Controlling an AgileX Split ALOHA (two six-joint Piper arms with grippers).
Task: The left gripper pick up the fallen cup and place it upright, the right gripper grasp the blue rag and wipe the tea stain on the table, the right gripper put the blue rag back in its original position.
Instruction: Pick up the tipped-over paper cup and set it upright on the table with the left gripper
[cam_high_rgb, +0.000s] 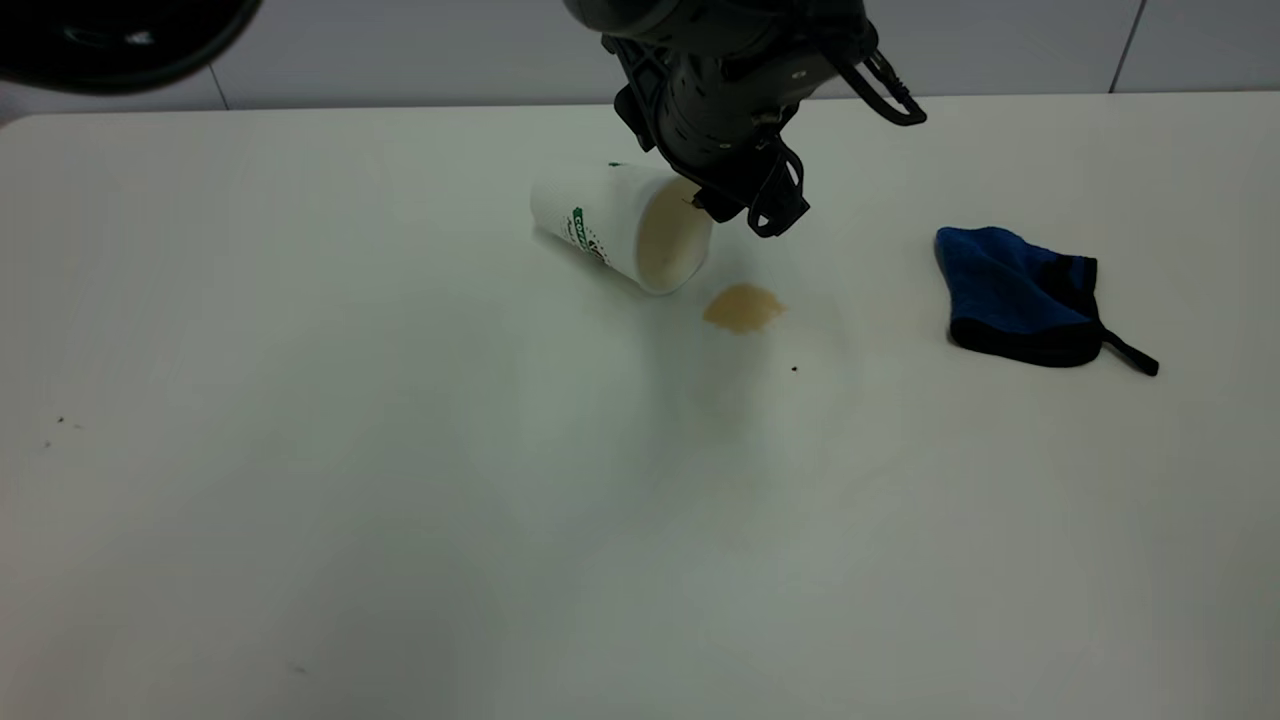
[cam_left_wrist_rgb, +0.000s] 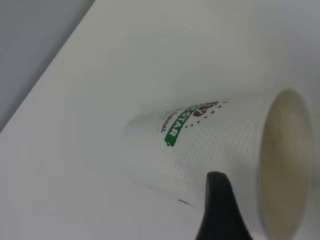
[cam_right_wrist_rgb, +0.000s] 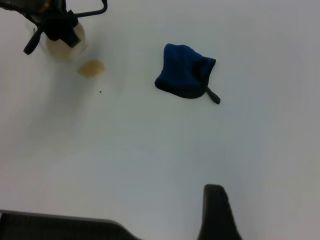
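Observation:
The cup (cam_high_rgb: 620, 225) lies on its side on the table (cam_high_rgb: 400, 480), its mouth turned toward the tea stain (cam_high_rgb: 742, 307), a light-brown blotch just beside the rim. My left gripper (cam_high_rgb: 745, 208) is low at the cup's rim, open, with the jaws still above the rim. In the left wrist view one black fingertip (cam_left_wrist_rgb: 217, 200) lies over the cup's (cam_left_wrist_rgb: 200, 145) outer wall. The blue rag (cam_high_rgb: 1015, 295) lies flat to the right, strap trailing. My right gripper (cam_right_wrist_rgb: 260, 225) hangs high, open and empty, far from the rag (cam_right_wrist_rgb: 184, 72).
A tiny black speck (cam_high_rgb: 795, 369) sits near the stain. A dark blurred shape (cam_high_rgb: 110, 35) fills the exterior view's top left corner. The table's far edge meets a grey wall behind the cup.

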